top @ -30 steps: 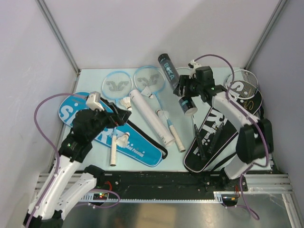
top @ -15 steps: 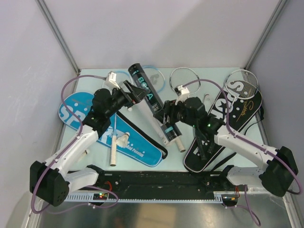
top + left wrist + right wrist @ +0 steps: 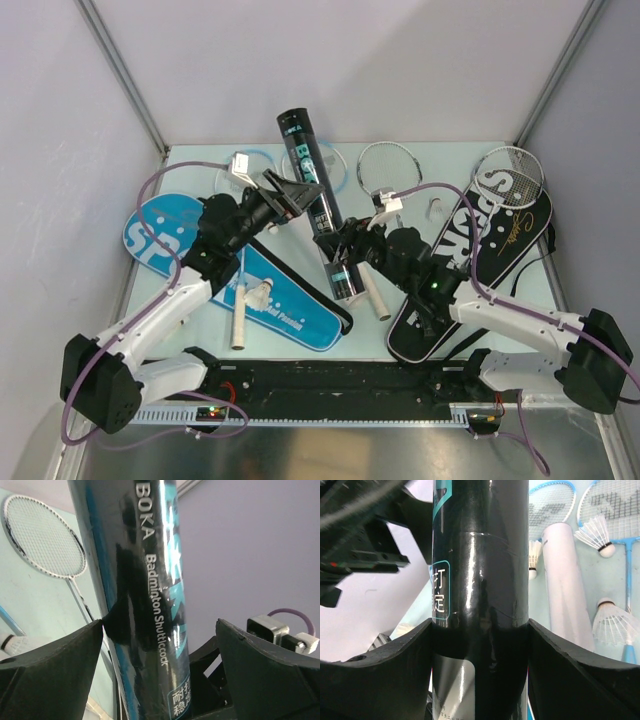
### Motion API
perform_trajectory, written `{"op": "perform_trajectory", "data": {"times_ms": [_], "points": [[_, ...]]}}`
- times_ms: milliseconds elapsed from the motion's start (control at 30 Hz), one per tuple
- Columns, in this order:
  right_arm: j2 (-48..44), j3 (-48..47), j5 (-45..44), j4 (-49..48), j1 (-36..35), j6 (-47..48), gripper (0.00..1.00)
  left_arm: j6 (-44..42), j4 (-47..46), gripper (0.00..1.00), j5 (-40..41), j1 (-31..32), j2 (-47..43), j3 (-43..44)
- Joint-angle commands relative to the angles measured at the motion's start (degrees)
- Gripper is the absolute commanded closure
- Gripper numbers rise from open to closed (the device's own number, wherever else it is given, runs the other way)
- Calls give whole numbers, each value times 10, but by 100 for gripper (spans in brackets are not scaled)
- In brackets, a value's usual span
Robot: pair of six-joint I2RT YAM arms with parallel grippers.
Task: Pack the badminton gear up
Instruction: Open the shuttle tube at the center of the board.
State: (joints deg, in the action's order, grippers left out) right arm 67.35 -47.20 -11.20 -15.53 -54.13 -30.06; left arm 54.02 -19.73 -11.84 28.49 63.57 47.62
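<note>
While the black tube (image 3: 308, 160) is held up over the middle of the table (image 3: 445, 165), top tilted toward 11 o'clock, its lower end is clamped by the right gripper (image 3: 338, 262). Its upper part is straddled from 9 o'clock by the left gripper (image 3: 290, 197), jaws spread wide.

glossy black tube (image 3: 480, 605) gripped between both fingers (image 3: 580, 680), white tube (image 3: 565, 585) just right, shuttlecocks (image 3: 615, 625), blue-framed rackets (image 3: 547, 502)

Shuttlecock tube (image 3: 305, 160) between left pincer (image 3: 290, 195) and right pincer (image 3: 338, 262)
</note>
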Motion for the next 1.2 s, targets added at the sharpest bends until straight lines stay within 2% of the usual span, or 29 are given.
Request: {"op": "perform_trajectory", "data": {"times_ms": [0,167,400,467,567,633,700,833,900,1000,1167], "points": [[-17,-5,-18,-112,-13,7,46,13,-27,3,-29,15,9,-10],[-5,-1,6,-131,-16,31,46,-3,-30,3,-41,16,24,-7],[4,19,7,-141,-16,18,44,-14,-32,18,-47,16,32,4],[1,21,5,-132,-15,18,37,-13,-32,23,-44,16,27,0],[-5,21,4,-104,-15,18,21,-23,-31,30,-46,14,15,-6],[-13,21,7,-82,-14,22,14,-32,-29,35,-70,11,9,-4],[-24,22,15,-59,-12,25,8,-39,-26,39,-96,7,6,0],[-61,21,44,-1,-4,24,5,-60,-2,44,-147,0,-3,8],[-84,20,69,37,6,16,5,-89,38,44,-167,-3,-11,15],[-121,12,118,90,35,-4,7,-166,167,42,-166,-3,-30,34],[-165,-14,214,134,111,-13,16,-298,353,41,-110,-2,-69,51]]}}
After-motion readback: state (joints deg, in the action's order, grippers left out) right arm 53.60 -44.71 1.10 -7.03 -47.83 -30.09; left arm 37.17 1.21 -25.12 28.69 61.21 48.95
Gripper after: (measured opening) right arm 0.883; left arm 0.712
